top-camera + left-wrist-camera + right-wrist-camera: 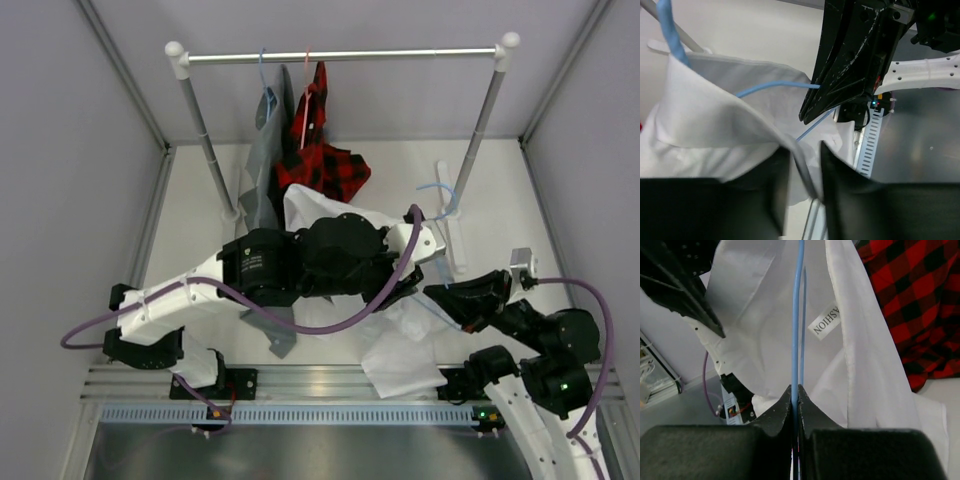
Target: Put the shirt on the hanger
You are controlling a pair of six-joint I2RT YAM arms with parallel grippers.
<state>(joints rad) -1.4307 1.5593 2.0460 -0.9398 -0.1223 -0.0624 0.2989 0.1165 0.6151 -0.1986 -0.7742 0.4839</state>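
Pinching the hanger wire between fully closed fingers, the right gripper is steadying the frame. The wire is running straight out past its fingertips into the open neck of the shirt. The left gripper is opening its fingers around a fold of collar edge, with the rest of the cloth spreading away beyond its tips and the wire crossing just ahead of them.

Judging by this, the dressing step is in hand: the wire appears to be entering the garment, though how far it is reaching inside cannot be told. The next move is likely calling for the left fingers to draw the collar over the wire while the right ones hold firm, taking care that the thin fabric is not snagging.

A plaid shirt is hanging well beyond the right fingertips, close against the white cloth. A grey shirt is dangling from the rail farther off. Both are off to the left, clear of the fingers.
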